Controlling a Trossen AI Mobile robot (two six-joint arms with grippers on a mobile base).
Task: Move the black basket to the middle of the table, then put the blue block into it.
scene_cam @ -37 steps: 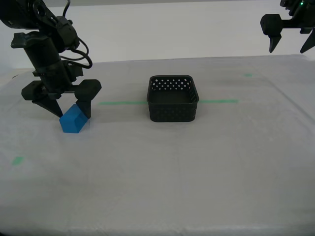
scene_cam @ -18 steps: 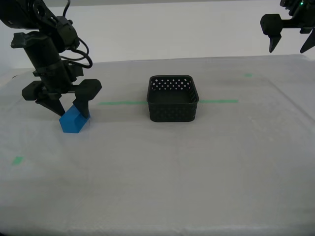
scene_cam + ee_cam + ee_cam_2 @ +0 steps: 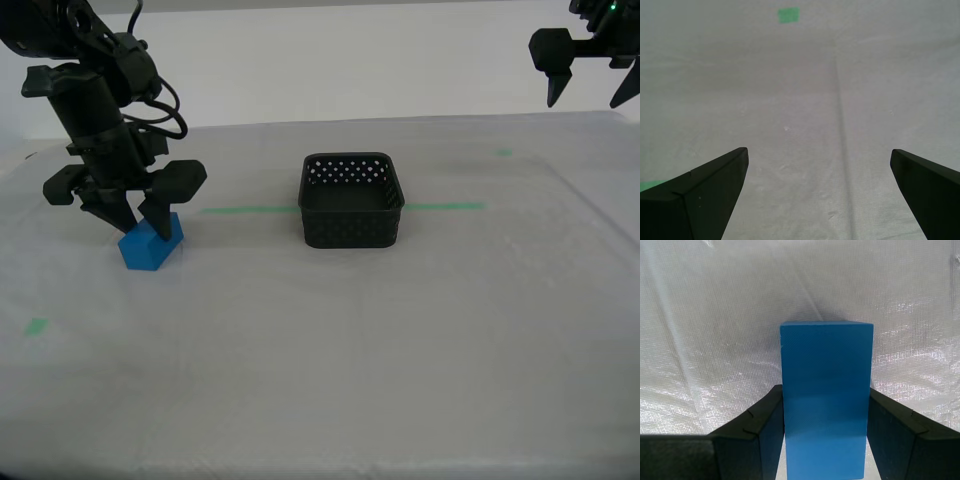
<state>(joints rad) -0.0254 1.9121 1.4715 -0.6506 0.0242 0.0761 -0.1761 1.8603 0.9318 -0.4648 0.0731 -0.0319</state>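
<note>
While the pale cloth-covered surface [image 3: 330,340] filled most of the exterior view, thin green tape strips [image 3: 445,207] crossed it at mid-height and a small green patch [image 3: 36,326] lay at the lower left. At the left of that frame an arm reached down, and my second claw [image 3: 145,224] sat on the blue block [image 3: 151,245]. Near the centre of the frame, well apart from the block, stood the black basket [image 3: 351,200], upright on the cloth with nothing visible inside, the tape line running behind it. At the upper right corner my first claw [image 3: 590,85] hung above the surface with its fingers spread apart and nothing between them; its wrist view showed only bare cloth and a green tape square [image 3: 788,14] beyond the two dark fingers [image 3: 700,195]. In the second wrist view the block [image 3: 826,400] stood between both fingers [image 3: 757,440], each pressed flat against a side face, so my second claw was clamped on it, the block resting on the cloth.
</note>
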